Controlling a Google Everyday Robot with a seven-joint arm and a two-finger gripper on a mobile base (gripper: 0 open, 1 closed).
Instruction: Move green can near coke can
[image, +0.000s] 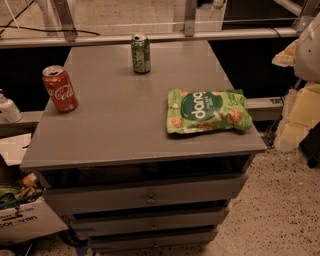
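Note:
The green can (141, 53) stands upright at the back of the grey cabinet top (120, 125), near the middle of its far edge. The coke can (60, 88) is red with white script. It stands at the left edge of the top, upright. The two cans are well apart, with bare top between them. My gripper (296, 119) shows as pale cream shapes at the right edge of the view, beyond the cabinet's right side. It is far from both cans and touches nothing on the top.
A flat green "dang" snack bag (207, 111) lies on the right front part of the top. Drawers (150, 199) sit below the front edge. A white bottle (8, 108) and a cardboard box (25, 220) are at the left. A metal rail (150, 36) runs behind.

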